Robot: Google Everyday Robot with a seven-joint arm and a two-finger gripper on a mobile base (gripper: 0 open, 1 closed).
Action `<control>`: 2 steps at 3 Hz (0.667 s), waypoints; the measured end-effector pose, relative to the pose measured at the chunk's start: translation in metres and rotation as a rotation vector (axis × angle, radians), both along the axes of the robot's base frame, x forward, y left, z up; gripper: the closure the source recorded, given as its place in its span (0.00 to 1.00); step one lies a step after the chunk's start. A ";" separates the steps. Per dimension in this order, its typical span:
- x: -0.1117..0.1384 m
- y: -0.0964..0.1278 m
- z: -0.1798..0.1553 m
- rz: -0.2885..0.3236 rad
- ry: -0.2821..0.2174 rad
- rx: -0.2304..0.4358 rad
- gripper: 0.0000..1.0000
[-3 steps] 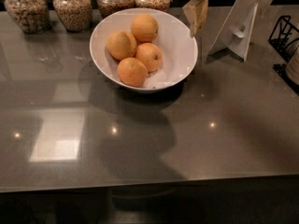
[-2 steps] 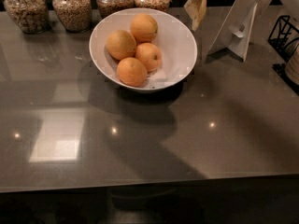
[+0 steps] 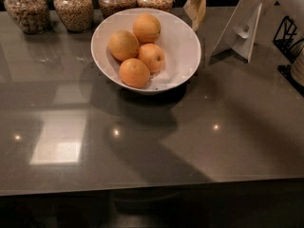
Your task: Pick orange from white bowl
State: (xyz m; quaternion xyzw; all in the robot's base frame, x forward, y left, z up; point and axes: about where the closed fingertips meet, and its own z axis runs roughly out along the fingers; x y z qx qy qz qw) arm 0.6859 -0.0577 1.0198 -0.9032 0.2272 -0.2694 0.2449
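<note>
The white bowl (image 3: 186, 45) stands on the grey table at the back centre. Several oranges lie in it: one at the back (image 3: 146, 28), one at the left (image 3: 123, 45), one in the middle (image 3: 152, 57) and one at the front (image 3: 134, 72). My gripper (image 3: 196, 7) hangs at the top edge of the view, just behind and above the bowl's right rim, apart from the oranges. Most of it is cut off by the frame and nothing shows in it.
Several glass jars of grains (image 3: 73, 8) line the back edge left of the gripper. A white stand (image 3: 244, 25) leans at the back right. A black wire rack (image 3: 287, 37) sits at the far right. The table's front edge (image 3: 152, 189) runs across the bottom.
My gripper has moved slightly toward the top edge of the view. The bowl and oranges have not moved.
</note>
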 end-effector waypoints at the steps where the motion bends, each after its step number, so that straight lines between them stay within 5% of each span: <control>1: 0.011 0.010 -0.011 0.013 0.026 -0.017 0.00; 2: 0.020 0.016 -0.026 0.020 0.063 -0.027 0.00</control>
